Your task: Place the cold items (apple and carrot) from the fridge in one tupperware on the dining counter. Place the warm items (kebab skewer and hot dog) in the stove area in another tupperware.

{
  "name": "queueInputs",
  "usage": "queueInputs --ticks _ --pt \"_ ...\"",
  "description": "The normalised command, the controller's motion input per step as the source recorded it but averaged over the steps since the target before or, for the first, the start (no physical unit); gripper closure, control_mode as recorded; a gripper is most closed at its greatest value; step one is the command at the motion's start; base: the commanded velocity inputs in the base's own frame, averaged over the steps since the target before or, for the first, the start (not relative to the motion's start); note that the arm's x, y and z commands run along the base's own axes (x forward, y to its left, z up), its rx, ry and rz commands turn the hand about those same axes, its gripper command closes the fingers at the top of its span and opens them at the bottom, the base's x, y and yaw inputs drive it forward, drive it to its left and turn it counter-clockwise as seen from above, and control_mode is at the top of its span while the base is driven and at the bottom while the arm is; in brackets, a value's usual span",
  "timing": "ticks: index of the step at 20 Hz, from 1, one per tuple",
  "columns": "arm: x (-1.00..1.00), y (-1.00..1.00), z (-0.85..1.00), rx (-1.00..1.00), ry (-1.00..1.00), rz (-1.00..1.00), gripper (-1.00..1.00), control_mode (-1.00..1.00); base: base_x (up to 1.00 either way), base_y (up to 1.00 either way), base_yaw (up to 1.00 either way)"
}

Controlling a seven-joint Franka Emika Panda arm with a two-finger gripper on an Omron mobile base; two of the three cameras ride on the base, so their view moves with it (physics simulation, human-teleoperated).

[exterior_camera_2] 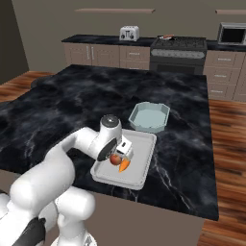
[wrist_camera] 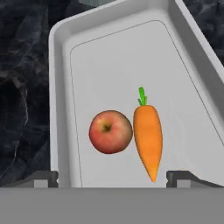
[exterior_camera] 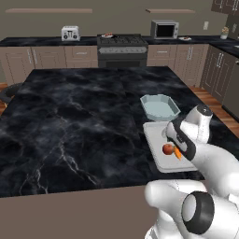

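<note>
The gripper [wrist_camera: 112,177] hangs over the near end of a white tupperware [wrist_camera: 59,78], its fingers [wrist_camera: 43,177] spread wide and holding nothing. Below and between the fingertips, on the container floor, lie the carrot [wrist_camera: 148,138] and the apple [wrist_camera: 110,131], touching side by side, the carrot's green top pointing away from the hand. This tupperware sits on the dark marble dining counter [exterior_camera: 79,116], with a second, pale blue tupperware [exterior_camera: 159,107] just beyond it.

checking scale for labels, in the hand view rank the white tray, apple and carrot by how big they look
1. white tray, by far the largest
2. carrot, longer than the apple
3. apple, rounder, close to the carrot in area, so this order is unsure
</note>
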Motion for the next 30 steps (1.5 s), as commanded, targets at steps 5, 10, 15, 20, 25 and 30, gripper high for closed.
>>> queueInputs --ticks 5,10,15,20,25,30 --pt "-0.58 0.0 0.67 0.0 0.0 0.0 -1.0 -1.0 0.0 0.0 0.0" --pt "-0.43 0.01 0.68 -0.02 0.0 0.0 -1.0 -1.0 0.0 0.0 0.0" --pt "-0.33 0.3 0.27 -0.04 0.0 0.0 -1.0 -1.0 0.0 0.0 0.0" --pt "-0.46 0.4 -0.02 -0.09 0.0 0.01 -1.0 -1.0 0.0 0.0 0.0" --pt "-0.23 -0.06 0.01 0.0 -0.1 -0.04 -1.0 1.0 -0.06 -0.27 -0.08" --pt "0.0 0.0 0.0 0.0 0.0 0.0 -1.0 1.0 -0.05 -0.99 -0.22"
